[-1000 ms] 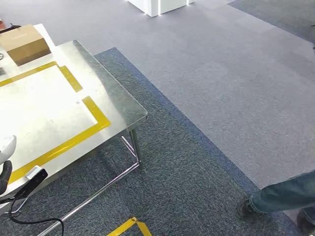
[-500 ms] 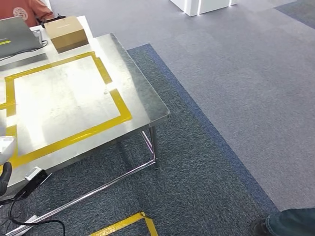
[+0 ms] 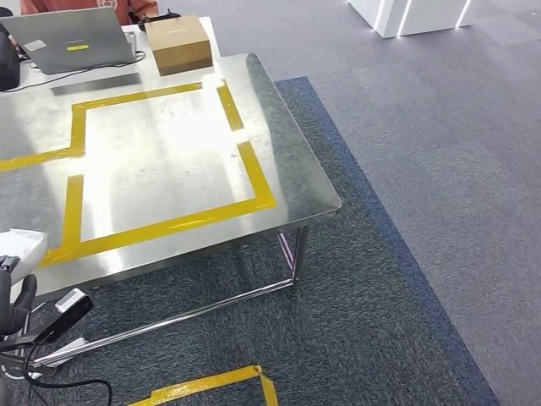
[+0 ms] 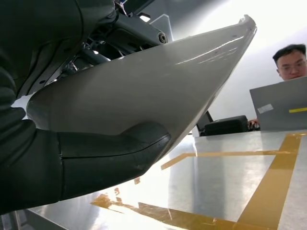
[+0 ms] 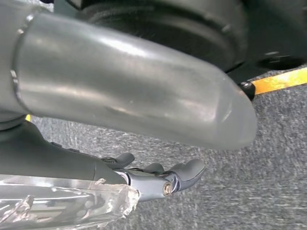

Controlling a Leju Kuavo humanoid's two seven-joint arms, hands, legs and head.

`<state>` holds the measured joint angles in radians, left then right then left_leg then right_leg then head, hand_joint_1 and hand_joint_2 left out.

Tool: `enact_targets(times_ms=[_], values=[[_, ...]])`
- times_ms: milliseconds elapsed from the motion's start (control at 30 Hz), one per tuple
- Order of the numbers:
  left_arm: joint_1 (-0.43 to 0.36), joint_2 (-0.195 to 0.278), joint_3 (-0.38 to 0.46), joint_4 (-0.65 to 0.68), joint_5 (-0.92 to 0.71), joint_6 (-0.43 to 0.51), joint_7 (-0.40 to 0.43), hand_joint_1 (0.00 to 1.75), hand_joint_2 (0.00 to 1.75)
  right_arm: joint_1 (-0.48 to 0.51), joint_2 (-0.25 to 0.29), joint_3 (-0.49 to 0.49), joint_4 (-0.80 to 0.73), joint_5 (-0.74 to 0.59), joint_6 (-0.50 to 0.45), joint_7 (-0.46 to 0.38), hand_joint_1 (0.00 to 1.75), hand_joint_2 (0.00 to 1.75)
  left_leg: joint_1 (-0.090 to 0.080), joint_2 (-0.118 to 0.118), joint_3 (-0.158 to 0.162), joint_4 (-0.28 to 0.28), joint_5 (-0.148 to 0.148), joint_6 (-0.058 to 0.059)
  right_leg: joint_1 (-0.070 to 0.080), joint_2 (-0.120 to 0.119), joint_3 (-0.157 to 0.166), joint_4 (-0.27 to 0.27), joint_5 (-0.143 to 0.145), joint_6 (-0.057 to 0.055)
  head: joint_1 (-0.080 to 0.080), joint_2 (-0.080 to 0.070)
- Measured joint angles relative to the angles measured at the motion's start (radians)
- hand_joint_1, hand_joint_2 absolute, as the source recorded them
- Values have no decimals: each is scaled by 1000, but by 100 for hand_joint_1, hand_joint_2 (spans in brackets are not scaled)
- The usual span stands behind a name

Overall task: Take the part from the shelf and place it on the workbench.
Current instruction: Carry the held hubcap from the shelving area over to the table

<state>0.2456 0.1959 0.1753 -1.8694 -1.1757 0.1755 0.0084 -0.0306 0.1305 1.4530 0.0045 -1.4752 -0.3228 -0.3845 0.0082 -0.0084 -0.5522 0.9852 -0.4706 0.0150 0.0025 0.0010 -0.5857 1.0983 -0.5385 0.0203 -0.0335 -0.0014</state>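
The part is a pale grey, curved, smooth shell. In the left wrist view the part (image 4: 152,91) lies across my left hand (image 4: 72,163), whose dark fingers and thumb grip it from below and behind. In the head view a white corner of the part (image 3: 20,247) shows at the lower left edge, above my left hand (image 3: 15,306), just off the near edge of the workbench (image 3: 290,173). The workbench (image 4: 220,184) is a steel table marked with yellow tape rectangles. My right hand (image 5: 159,178) hangs over the carpet, fingers stretched out, holding nothing.
A cardboard box (image 3: 178,44) and a grey laptop (image 3: 73,41) sit at the workbench's far edge, with a person (image 3: 83,6) in orange behind them. A dark device with a black cable (image 3: 67,309) hangs below my left hand. Yellow tape (image 3: 210,385) marks the carpet.
The camera has swung towards the workbench, which now takes up more of the picture. The legs of a person at the right have left the view. My left hand still holds the part.
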Motion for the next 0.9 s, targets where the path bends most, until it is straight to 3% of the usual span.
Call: enact_targets(times_ms=[67, 100, 233, 300, 367, 467, 500, 533, 567, 633, 700, 767, 800, 867, 900], values=[[-3, 4, -2, 1, 0, -1, 0, 175, 175, -2, 0, 0, 0, 1, 0, -1, 0, 0, -4, -4, 0, 4, -4, -5, -2, 4, 44, -96, 35, -5, -1, 0], [-4, 7, -4, 2, 0, -2, 1, 175, 175, -2, 0, 0, 0, 3, -1, 0, 0, 0, -6, -5, -2, 6, -4, -4, -2, 6, 49, -108, 35, -5, -2, 0], [-10, 18, -12, 4, 0, -11, 15, 175, 175, 0, 3, 1, 0, 15, -17, 8, 0, 0, -9, -5, -3, 3, -2, 5, -6, 6, 53, -120, 42, 0, -3, 0], [-13, 24, -16, 4, 0, -16, 24, 175, 175, -2, 6, 1, -1, 19, -22, 12, 0, 0, -9, -6, 15, -35, 15, 16, -4, 2, 63, -135, 46, 4, -5, 0], [-17, 27, -19, 4, -1, -20, 32, 175, 175, -3, 6, 1, 0, 20, -23, 13, 0, 0, 1, -11, 43, -87, 40, 22, -2, 1, 51, -107, 20, 8, -1, 0], [-18, 24, -23, 6, -3, -27, 41, 175, 175, -2, 4, 1, 0, 19, -22, 14, 0, 0, 16, -26, 49, -107, 50, 9, -14, 2, -33, 64, -69, 28, 4, 0], [-16, 23, -25, 7, -3, -29, 43, 175, 175, -2, 4, 1, 0, 18, -21, 14, 0, 0, 21, -33, 47, -106, 50, 1, -20, 2, -50, 100, -79, 37, 4, 0], [-15, 21, -26, 8, -3, -31, 44, 175, 175, -1, 3, 1, 0, 18, -20, 14, 0, 0, 28, -43, 45, -102, 49, -9, -26, 2, -48, 100, -68, 46, 4, 0], [-15, 20, -27, 8, -3, -32, 45, 175, 175, -1, 2, 1, 0, 18, -19, 14, 0, 0, 36, -53, 42, -95, 46, -20, -34, 4, -24, 60, -40, 56, 4, 0], [-15, 19, -28, 8, -3, -34, 46, 175, 175, -2, 1, 1, 0, 18, -18, 14, 0, 0, 51, -75, 30, -64, 32, -48, -49, 40, 45, -63, 9, 77, 9, 0], [-14, 20, -29, 8, -4, -34, 47, 175, 175, -2, 2, 1, -2, 18, -16, 14, 0, 0, 56, -94, 12, -32, 18, -70, -53, 68, 77, -108, 9, 64, 14, 0], [-13, 21, -30, 8, -4, -35, 49, 175, 175, -1, 1, 1, -2, 18, -15, 15, 0, 0, 56, -111, -1, -20, 18, -80, -49, 52, 73, -89, 1, 32, 16, 0], [-12, 22, -30, 9, -4, -35, 51, 175, 175, 0, 1, 1, -2, 18, -15, 15, 0, 0, 57, -112, -5, -18, 18, -83, -48, 41, 70, -84, 0, 24, 15, 0], [-14, 21, -31, 9, -3, -37, 56, 175, 175, -1, 1, 1, -2, 17, -15, 15, 0, 0, 54, -69, -34, 31, -9, -82, -44, 16, 68, -78, -1, 10, 12, 0], [-16, 21, -32, 9, -2, -38, 58, 175, 175, -1, 1, 1, -2, 17, -15, 15, 0, 0, 50, -38, -61, 88, -38, -79, -40, 2, 68, -78, -2, 4, 10, 0]])
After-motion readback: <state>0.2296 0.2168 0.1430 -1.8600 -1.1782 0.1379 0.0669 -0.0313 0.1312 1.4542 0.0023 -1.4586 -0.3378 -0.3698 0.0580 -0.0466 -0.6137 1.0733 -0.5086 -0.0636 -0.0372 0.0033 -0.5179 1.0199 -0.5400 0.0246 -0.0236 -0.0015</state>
